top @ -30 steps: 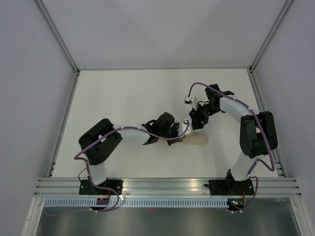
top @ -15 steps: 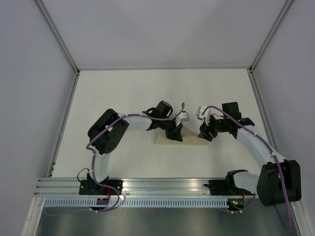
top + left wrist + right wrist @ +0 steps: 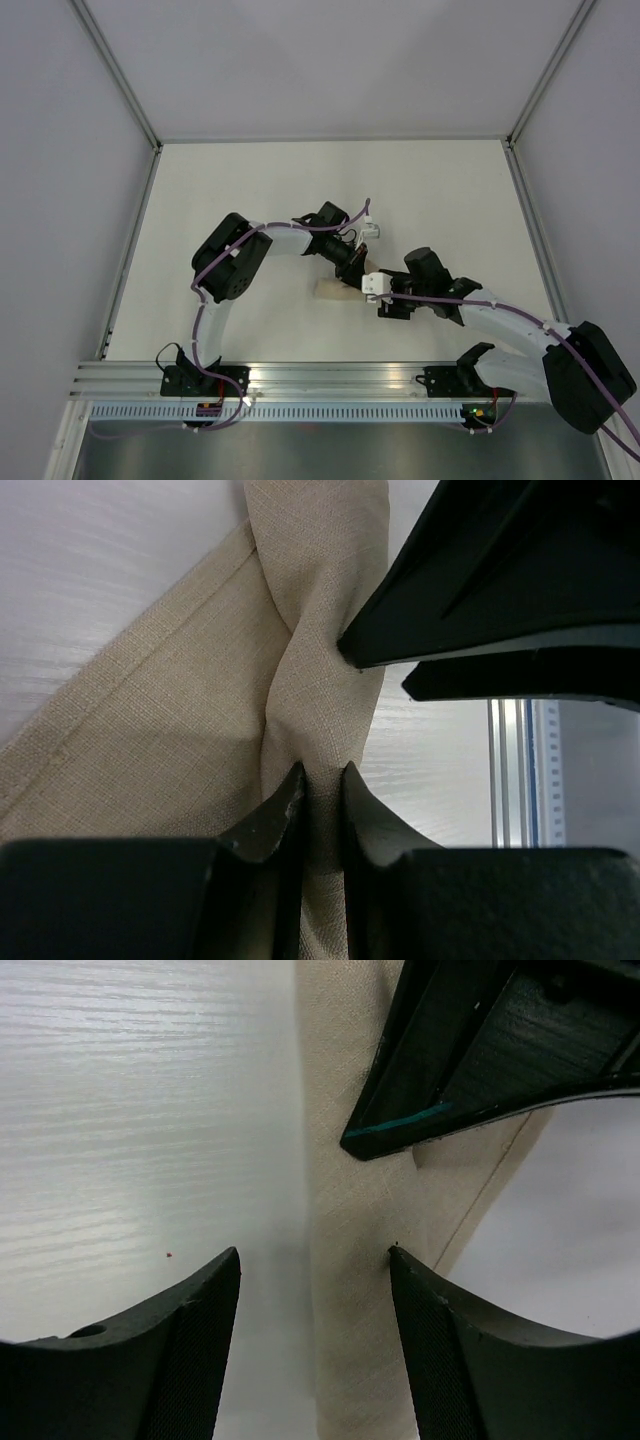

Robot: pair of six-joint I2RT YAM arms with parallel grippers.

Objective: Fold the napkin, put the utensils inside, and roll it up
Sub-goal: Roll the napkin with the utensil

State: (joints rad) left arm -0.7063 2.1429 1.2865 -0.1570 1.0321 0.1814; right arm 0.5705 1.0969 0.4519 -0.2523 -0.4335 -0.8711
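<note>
The napkin (image 3: 330,291) lies as a narrow beige roll on the white table, mostly under the two gripper heads. In the left wrist view my left gripper (image 3: 320,772) is shut on a raised ridge of the napkin (image 3: 180,710). From above, the left gripper (image 3: 352,272) sits over the roll's right part. My right gripper (image 3: 314,1252) stands open, its jaws straddling the rolled napkin (image 3: 355,1300) without touching it. In the top view the right gripper (image 3: 383,303) is at the roll's right end. The utensils are hidden.
The right gripper's black fingers (image 3: 500,590) hang close above the left one, and the left gripper's finger (image 3: 470,1060) crosses the right wrist view. The table's metal front rail (image 3: 340,378) runs just below the roll. White walls enclose the table.
The right arm moved toward the front rail at the roll's right end and its jaws opened wider. The napkin kept about its place with the left gripper, which stayed shut on it.
</note>
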